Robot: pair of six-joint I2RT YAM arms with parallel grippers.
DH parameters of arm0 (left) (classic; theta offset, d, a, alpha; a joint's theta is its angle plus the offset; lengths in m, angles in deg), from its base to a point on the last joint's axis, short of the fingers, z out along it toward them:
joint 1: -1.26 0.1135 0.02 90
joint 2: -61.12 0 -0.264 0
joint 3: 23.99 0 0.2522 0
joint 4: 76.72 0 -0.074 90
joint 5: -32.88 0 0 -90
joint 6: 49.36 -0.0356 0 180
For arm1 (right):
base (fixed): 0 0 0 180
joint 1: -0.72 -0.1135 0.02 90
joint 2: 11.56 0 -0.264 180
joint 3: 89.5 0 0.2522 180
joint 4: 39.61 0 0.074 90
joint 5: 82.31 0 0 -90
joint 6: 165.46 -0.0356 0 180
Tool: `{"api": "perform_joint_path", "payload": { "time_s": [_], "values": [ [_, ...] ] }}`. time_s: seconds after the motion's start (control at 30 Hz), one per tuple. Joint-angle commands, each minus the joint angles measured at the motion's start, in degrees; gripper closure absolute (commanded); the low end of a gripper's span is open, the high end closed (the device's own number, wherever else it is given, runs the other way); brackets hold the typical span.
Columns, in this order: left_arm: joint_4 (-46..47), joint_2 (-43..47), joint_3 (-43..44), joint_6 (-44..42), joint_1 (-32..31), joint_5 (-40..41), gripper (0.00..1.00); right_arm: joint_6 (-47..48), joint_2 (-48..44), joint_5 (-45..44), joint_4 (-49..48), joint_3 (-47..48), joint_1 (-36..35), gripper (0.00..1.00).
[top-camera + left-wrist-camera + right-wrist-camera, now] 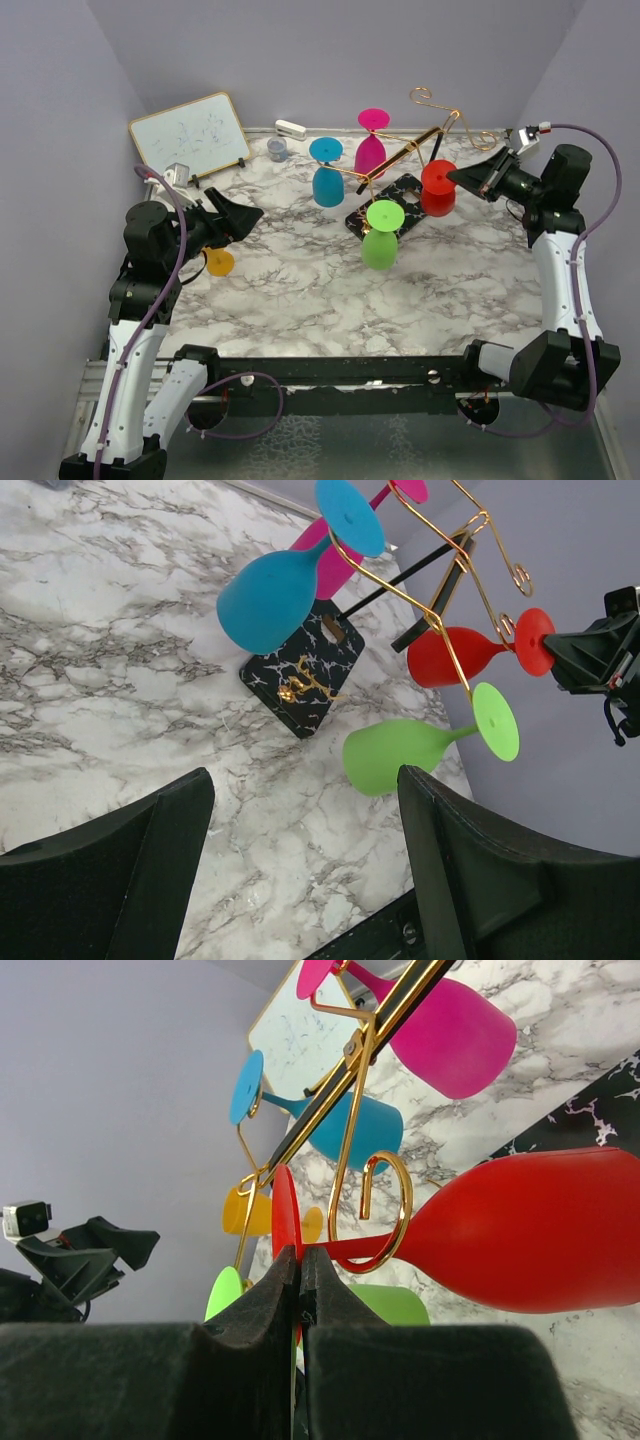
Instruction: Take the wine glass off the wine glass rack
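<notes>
The wine glass rack [400,158] is a gold wire stand with a dark post on a black patterned base [400,190], and its post leans. A red wine glass [437,188] hangs upside down on its right arm. My right gripper [452,175] is shut on the red glass's flat foot. In the right wrist view the fingers [299,1255] pinch that foot, and the red stem [350,1250] still sits inside a gold hook. Blue [327,180], magenta [371,150] and green [380,240] glasses also hang there. My left gripper [250,215] is open and empty, left of the rack.
An orange glass [218,262] stands on the marble table below my left gripper. A whiteboard [190,135], a small grey cup [277,150] and a white object [290,128] stand at the back left. Purple walls close in on three sides.
</notes>
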Motion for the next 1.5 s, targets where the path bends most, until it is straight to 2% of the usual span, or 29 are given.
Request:
{"api": "perform_joint_path", "payload": {
  "time_s": [0.0, 0.43, 0.63, 1.0, 1.27, 1.47],
  "values": [
    [2.2, 0.2, -0.1, 0.2, -0.1, 0.6, 0.24, -1.0, 0.5, 2.7, -2.1, 2.4, -1.4, 0.99],
    [1.7, 0.8, -0.3, 0.2, -0.1, 0.5, 0.24, 1.5, 6.7, -4.5, -2.7, 8.5, -5.5, 0.99],
    [1.1, 0.9, -0.2, -0.3, -0.1, 0.8, 0.24, -1.0, 9.2, -6.7, -9.8, 9.8, -5.7, 0.99],
    [0.0, 1.7, 0.4, 0.0, -0.1, 1.0, 0.24, -3.9, 13.1, -15.1, -10.5, 16.6, -5.7, 0.99],
    [-0.8, 2.3, 1.0, 0.1, -0.1, 1.3, 0.24, -6.6, 9.8, -12.3, -11.2, 20.4, -5.7, 0.99],
    [-0.5, 2.8, 1.3, 1.0, -0.1, 1.1, 0.24, -8.3, 7.3, -6.7, -12.1, 28.7, -5.7, 0.99]
  ]
}}
